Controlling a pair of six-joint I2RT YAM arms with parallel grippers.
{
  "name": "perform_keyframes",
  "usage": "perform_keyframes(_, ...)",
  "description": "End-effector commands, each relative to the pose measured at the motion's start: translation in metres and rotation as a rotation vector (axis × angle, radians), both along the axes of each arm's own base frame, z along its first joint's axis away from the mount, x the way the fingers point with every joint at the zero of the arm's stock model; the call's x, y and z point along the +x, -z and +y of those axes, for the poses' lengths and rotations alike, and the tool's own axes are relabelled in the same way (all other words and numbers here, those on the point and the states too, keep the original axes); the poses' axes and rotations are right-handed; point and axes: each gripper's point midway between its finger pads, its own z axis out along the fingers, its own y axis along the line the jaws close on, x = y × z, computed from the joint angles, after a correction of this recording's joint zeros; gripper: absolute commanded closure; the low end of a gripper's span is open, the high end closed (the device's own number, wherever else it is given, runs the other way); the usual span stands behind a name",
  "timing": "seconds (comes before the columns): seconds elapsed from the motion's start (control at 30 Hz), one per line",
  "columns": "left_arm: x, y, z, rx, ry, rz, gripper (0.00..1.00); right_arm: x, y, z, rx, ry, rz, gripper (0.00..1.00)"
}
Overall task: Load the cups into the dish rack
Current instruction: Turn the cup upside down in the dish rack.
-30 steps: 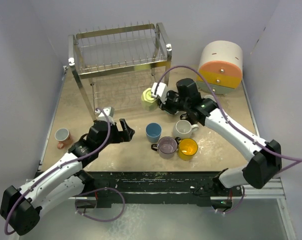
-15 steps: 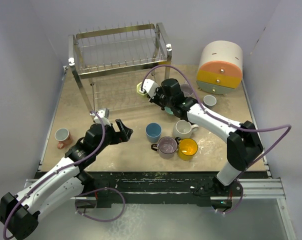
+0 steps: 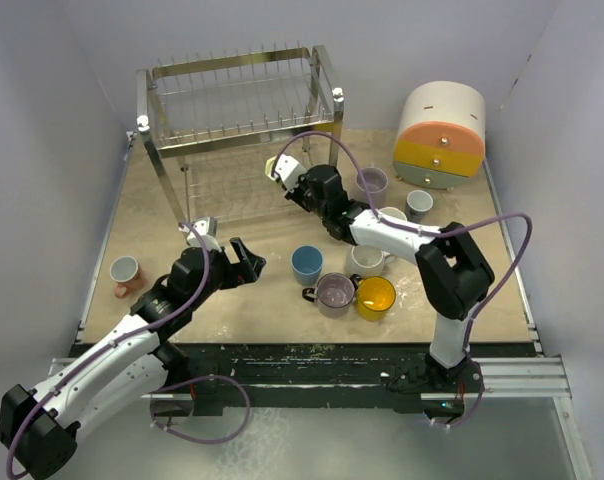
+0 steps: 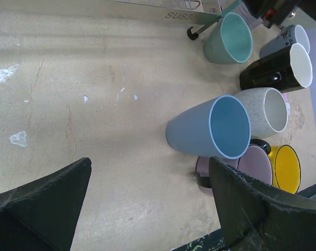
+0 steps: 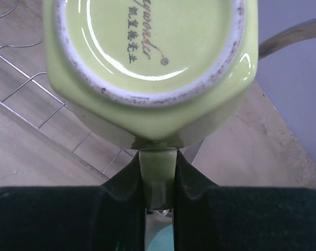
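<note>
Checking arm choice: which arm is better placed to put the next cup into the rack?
Right. The right tool grips a lime-green mug by its handle, right at the dish rack, over its lower wires. The left tool is open and empty, near the blue cup.

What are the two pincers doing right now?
Left pincer: open, holding nothing.
Right pincer: closed on the handle of the lime-green mug.

top: high above the near edge, looking down over the whole table (image 3: 272,300) | left wrist: low over the tabletop, facing the blue cup (image 4: 221,128) (top view shares it) | right wrist: very close under the lime cup (image 5: 147,63) base, dish rack (image 5: 22,78) wire behind
</note>
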Motion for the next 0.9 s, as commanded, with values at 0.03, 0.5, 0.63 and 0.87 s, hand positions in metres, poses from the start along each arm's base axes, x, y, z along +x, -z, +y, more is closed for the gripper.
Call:
perform_keyframes(0.03, 0.007, -0.008, -0.001, -0.031, -0.024, -0.03, 0.04, 0.024, -0.065, 0.016, 0.232, 0.076, -0.19, 1.0)
perform_keyframes(0.5, 0.008, -0.004, -0.004, -0.038, -0.021, -0.019, 0.04, 0.031, -0.022, 0.034, 0.3, 0.097, -0.084, 1.0)
perform_keyframes(0.63, 0.007, -0.003, -0.004, -0.039, -0.021, -0.017, 0.04, 0.033, -0.013, 0.04, 0.3, 0.092, -0.049, 1.0)
perform_keyframes(0.87, 0.006, -0.003, -0.002, -0.038, -0.023, -0.017, 0.04, 0.029, 0.004, 0.046, 0.277, 0.07, 0.025, 0.92)
